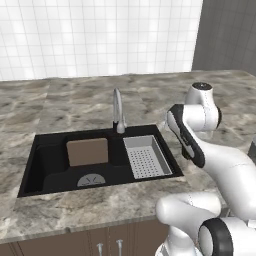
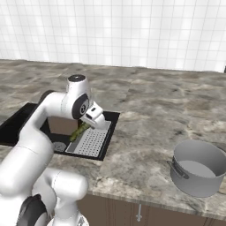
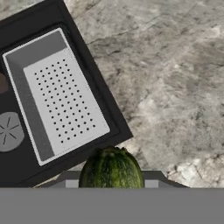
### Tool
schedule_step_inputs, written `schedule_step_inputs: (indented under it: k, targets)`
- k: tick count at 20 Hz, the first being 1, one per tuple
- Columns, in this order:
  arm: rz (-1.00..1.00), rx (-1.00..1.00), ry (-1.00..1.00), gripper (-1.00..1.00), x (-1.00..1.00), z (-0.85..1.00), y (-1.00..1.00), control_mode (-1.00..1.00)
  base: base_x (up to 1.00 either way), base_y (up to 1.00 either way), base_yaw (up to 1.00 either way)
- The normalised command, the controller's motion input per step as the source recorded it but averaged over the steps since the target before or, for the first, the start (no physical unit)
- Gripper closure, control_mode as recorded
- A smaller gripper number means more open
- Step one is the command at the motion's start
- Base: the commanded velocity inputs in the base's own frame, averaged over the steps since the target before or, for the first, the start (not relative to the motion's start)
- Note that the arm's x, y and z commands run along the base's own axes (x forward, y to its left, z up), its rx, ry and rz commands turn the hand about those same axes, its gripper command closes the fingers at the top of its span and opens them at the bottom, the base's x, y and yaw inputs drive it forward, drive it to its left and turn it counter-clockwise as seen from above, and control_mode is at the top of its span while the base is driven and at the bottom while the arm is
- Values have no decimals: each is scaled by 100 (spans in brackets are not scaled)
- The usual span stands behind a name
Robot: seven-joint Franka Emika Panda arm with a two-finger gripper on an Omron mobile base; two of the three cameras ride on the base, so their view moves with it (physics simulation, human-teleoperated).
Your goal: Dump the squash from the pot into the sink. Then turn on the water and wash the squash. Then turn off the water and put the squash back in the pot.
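Nearest the hand camera, the squash (image 3: 111, 168) is sitting between the finger tips, its dark green end pointing forward. The gripper (image 2: 86, 128) is pinching it, jaws pressed onto its sides; in the right base view the vegetable is hanging below the hand, slanting down and to the left.

Going left to right in the right base view:

1. The sink (image 2: 13, 126) is lying at the far left, partly hidden behind the arm. A brown rectangular block (image 1: 87, 151) is standing in the basin, with the round drain (image 1: 91, 180) in front of it. The faucet (image 1: 117, 111) is standing at the back edge, and no water is visibly running.
2. The strainer tray (image 2: 92, 142) is occupying the right part of the basin. The held squash is hovering above it, clear of its perforated floor.
3. The marble counter (image 2: 154, 110) is stretching between sink and pot.
4. The pot (image 2: 198, 170) is standing upright near the front right edge, well apart from the sink, and appears empty.

Judged step: the last one, returning the squash to the pot.

Next move: carrying the squash rightward across the counter, keeping it above the pot rim, centring it over the opening, then spreading the jaws. A low approach is risking a knock against the near handle.
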Motion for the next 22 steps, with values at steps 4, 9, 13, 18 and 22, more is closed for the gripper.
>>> schedule_step_inputs:
  k: [4, 9, 13, 18, 22]
  targets:
    - [-16, -1, 13, 100, 6, 1, -100, -100, 0, 0, 0]
    - [-15, 0, 15, 100, 6, 0, -100, -100, 0, 0, 0]
    - [-15, 0, 16, 100, 4, 0, -100, -100, 0, 0, 0]
    - [-13, 0, 15, 100, 1, 0, -100, -100, 0, 0, 0]
    - [-9, 0, 9, 100, 0, 0, -100, -100, 0, 0, 0]
